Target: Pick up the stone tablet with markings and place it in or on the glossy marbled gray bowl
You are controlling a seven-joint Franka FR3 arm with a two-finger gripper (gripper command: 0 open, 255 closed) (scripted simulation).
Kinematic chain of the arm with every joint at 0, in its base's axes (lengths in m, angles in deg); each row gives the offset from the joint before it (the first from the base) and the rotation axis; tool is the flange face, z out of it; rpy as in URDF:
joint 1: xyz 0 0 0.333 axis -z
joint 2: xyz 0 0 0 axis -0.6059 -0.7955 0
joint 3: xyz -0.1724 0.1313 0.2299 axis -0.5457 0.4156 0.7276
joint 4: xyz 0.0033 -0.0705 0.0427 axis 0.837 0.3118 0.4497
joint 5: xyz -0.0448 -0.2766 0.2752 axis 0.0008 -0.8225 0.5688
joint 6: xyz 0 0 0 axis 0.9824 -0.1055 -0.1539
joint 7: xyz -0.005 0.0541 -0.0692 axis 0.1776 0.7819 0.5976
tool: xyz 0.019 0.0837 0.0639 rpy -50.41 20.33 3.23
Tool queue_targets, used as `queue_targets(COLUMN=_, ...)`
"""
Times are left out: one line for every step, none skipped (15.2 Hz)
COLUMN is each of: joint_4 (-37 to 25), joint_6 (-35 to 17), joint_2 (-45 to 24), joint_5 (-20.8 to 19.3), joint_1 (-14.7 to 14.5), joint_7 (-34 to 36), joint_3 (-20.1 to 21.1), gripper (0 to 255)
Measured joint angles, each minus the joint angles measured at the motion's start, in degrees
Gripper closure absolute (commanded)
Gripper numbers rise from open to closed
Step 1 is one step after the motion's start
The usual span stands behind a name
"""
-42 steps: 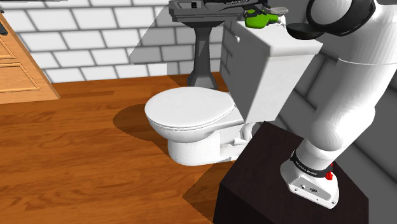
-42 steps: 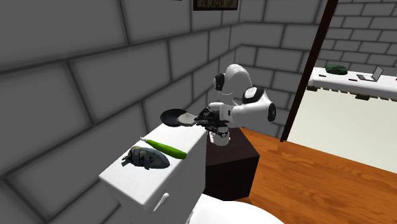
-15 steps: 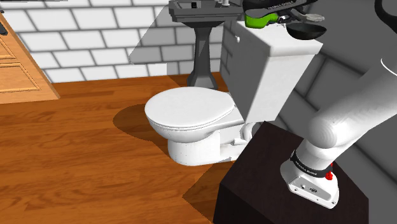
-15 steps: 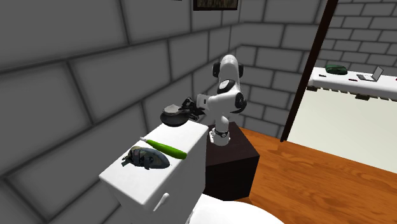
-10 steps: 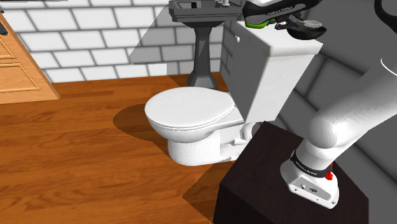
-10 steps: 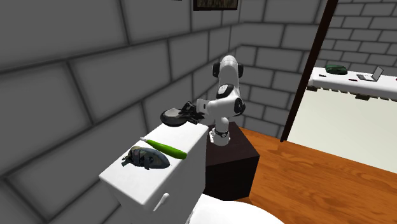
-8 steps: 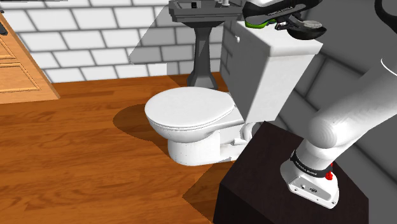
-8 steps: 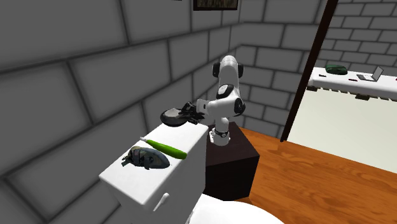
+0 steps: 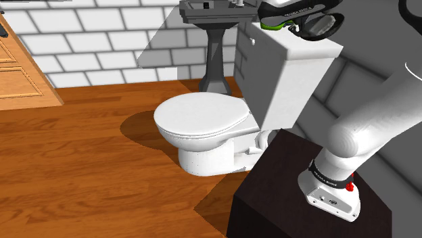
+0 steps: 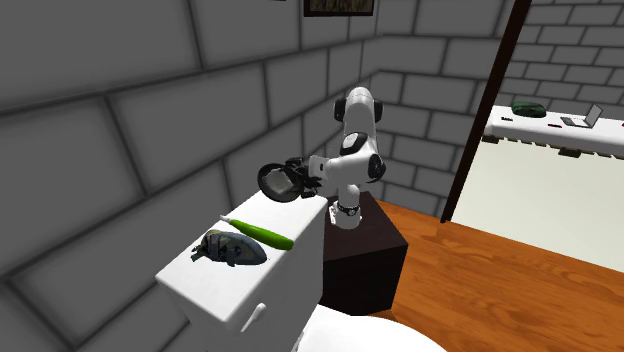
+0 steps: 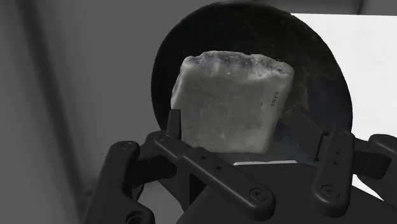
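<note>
- Tool (image 11: 236, 125): one, with two black fingers (image 11: 173, 127). They stand apart on either side of the tablet. One touches its edge and the other shows a dark sliver of gap, so I judge nothing is clasped.
- Stone tablet (image 11: 230, 102): one, pale grey, with a rough top and faint marks near one edge. It leans against the bowl's inside, straight ahead of the tool.
- Bowl (image 11: 318, 79): one, dark and glossy, at the end of the tank lid (image 10: 302, 221) nearest the stand (image 9: 297, 196). It is tipped up, mouth toward the tool. I judge the tool's reach props it so.
- Bystanders: one green cucumber (image 10: 260, 234) and one dark mottled lump (image 10: 232, 248). Both are well apart from the bowl, toward the lid's other end and clear of my path.
- Fixtures: one toilet (image 9: 201, 118), one pedestal sink (image 9: 215, 40).
</note>
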Motion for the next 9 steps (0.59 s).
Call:
queue_targets(joint_4=0.01, joint_6=0.0, joint_2=0.0, joint_5=0.0, joint_1=0.01, joint_7=-0.01, joint_3=-0.02, gripper=0)
queue_targets(joint_4=0.0, joint_6=0.03, joint_2=-0.02, joint_5=0.01, joint_1=0.01, joint_7=0.0, joint_3=-0.02, gripper=0)
queue_targets(joint_4=-0.84, joint_6=0.69, joint_2=-0.5, joint_5=0.18, joint_1=-0.21, joint_7=-0.03, joint_3=0.34, gripper=0)
queue_targets(joint_4=-2.12, joint_6=1.83, joint_2=-1.19, joint_5=0.45, joint_1=-0.61, joint_7=-0.05, joint_3=0.98, gripper=0)
queue_targets(joint_4=-3.75, joint_6=3.18, joint_2=-2.16, joint_5=0.74, joint_1=-1.08, joint_7=-0.02, joint_3=1.73, gripper=0)
queue_targets(joint_4=-5.33, joint_6=4.81, joint_2=-2.81, joint_5=1.06, joint_1=-1.65, joint_7=-0.14, joint_3=2.57, gripper=0)
queue_targets(joint_4=-5.95, joint_6=5.43, joint_2=-3.07, joint_5=1.16, joint_1=-1.86, joint_7=-0.17, joint_3=2.9, gripper=0)
queue_targets(joint_4=-6.3, joint_6=5.8, joint_2=-3.26, joint_5=1.24, joint_1=-1.99, joint_7=-0.15, joint_3=3.09, gripper=0)
queue_targets(joint_4=-6.48, joint_6=6.04, joint_2=-3.31, joint_5=1.28, joint_1=-2.06, joint_7=-0.18, joint_3=3.2, gripper=0)
